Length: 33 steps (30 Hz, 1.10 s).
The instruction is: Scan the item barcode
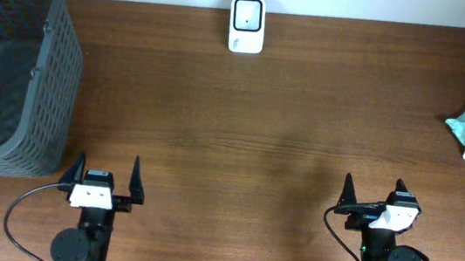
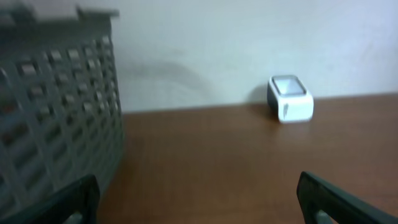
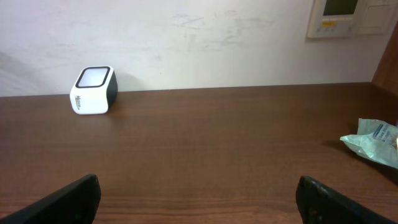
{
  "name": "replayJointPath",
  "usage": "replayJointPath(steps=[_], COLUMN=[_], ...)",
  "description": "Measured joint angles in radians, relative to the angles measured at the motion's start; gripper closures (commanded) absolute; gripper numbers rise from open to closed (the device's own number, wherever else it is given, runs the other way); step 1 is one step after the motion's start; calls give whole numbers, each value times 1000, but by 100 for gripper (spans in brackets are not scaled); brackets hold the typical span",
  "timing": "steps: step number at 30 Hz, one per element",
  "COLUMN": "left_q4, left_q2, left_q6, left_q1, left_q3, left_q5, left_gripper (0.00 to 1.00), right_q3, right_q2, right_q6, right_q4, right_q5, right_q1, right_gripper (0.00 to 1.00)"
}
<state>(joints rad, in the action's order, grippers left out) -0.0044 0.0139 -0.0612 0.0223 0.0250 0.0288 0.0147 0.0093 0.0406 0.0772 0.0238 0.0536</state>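
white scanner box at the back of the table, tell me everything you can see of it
The white scanner box is small, round-cornered and plastic-looking, with a dark side panel and a pale, dark-framed window on its slanted top. Small dark lettering marks its front. It stands upright at the far edge of the table, touching nothing else.

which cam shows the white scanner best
Right wrist: the white scanner is sharp, with its top window and side both visible. Overhead sees its top and front; the left wrist view is blurred.
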Motion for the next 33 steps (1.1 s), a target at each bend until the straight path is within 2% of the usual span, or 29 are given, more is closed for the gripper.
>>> replayJointPath(steps=[2, 9, 33], left_q4=[-66, -76, -77], left_q2=[-1, -2, -2], left_q6=[0, 88, 89], left_q1=[1, 1, 1], left_q3=[-10, -11, -11], left_q5=[-3, -45, -48], left_gripper=[1, 1, 1], right_q3=[0, 0, 0], right_q2=[0, 0, 0], right_q6=[0, 0, 0], right_q4=[0, 0, 0], right_q5=[0, 0, 0], right_q1=[0, 0, 0], right_gripper=[1, 1, 1])
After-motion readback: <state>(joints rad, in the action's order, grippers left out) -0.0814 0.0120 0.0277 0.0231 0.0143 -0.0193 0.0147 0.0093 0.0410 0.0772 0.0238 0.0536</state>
